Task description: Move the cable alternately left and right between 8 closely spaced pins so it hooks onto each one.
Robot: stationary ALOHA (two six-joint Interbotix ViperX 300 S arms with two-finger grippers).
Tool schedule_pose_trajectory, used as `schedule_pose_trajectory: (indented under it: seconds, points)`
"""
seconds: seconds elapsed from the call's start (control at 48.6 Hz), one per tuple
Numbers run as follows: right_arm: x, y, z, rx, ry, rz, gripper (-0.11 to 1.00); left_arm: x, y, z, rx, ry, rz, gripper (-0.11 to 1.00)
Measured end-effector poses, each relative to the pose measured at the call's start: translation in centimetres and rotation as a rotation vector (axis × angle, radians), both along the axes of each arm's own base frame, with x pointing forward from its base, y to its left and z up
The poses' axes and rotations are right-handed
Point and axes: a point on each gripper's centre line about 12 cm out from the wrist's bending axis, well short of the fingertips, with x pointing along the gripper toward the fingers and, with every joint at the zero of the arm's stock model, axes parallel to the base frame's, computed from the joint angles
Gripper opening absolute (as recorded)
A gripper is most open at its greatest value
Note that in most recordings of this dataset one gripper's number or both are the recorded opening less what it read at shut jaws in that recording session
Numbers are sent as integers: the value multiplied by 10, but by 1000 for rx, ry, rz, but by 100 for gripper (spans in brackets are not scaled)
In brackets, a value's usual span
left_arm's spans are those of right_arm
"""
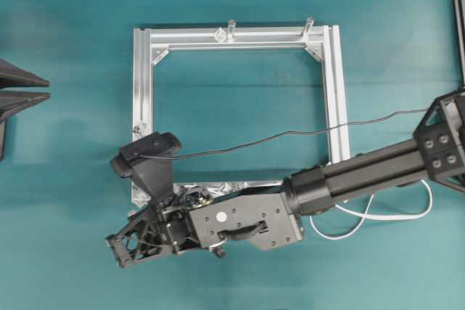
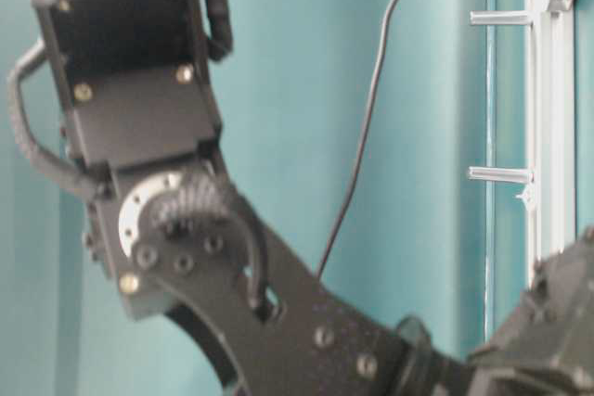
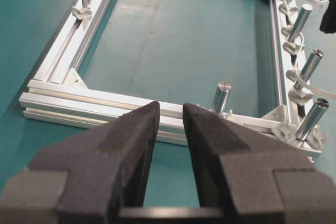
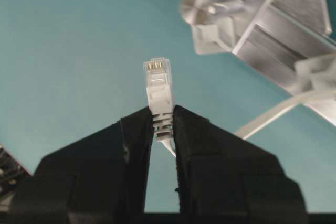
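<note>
My right gripper (image 4: 163,109) is shut on the ribbed boot of the cable's clear plug (image 4: 158,83), which sticks out ahead of the fingertips above bare teal table. The white cable (image 4: 273,116) trails right under the frame's corner. From overhead, the right gripper (image 1: 115,246) sits outside the frame's lower-left corner, with a loop of cable (image 1: 392,217) behind the arm. The whitish pins (image 3: 300,95) line one rail, with cable (image 3: 317,91) lying among them there. My left gripper (image 3: 170,107) is open and empty short of the frame, and it sits at the left edge overhead (image 1: 48,88).
The square aluminium frame (image 1: 330,85) lies mid-table with tall metal posts (image 1: 231,28) on its far rail. Several more posts (image 3: 307,66) stand along the pin rail. The right arm (image 1: 378,165) crosses the frame's lower right corner, and its black wire (image 1: 290,133) hangs over the frame.
</note>
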Motion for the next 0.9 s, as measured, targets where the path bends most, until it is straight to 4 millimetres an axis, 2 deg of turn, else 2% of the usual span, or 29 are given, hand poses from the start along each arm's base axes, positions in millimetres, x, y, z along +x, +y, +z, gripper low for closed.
schedule_pose_trajectory:
  seconds: [0.206,0.596,0.74,0.904]
  points:
    - [7,-1,0,2,-13,-1,15,0,0,0,0,-2,0,31]
    - [33,-3,2,-11,-82,31,15,0,0,0,0,0,0,31]
    - [45,-15,0,-14,-101,12,15,0,0,0,0,2,0,31]
    - [52,-37,3,-24,-114,-21,15,0,0,0,0,0,0,31]
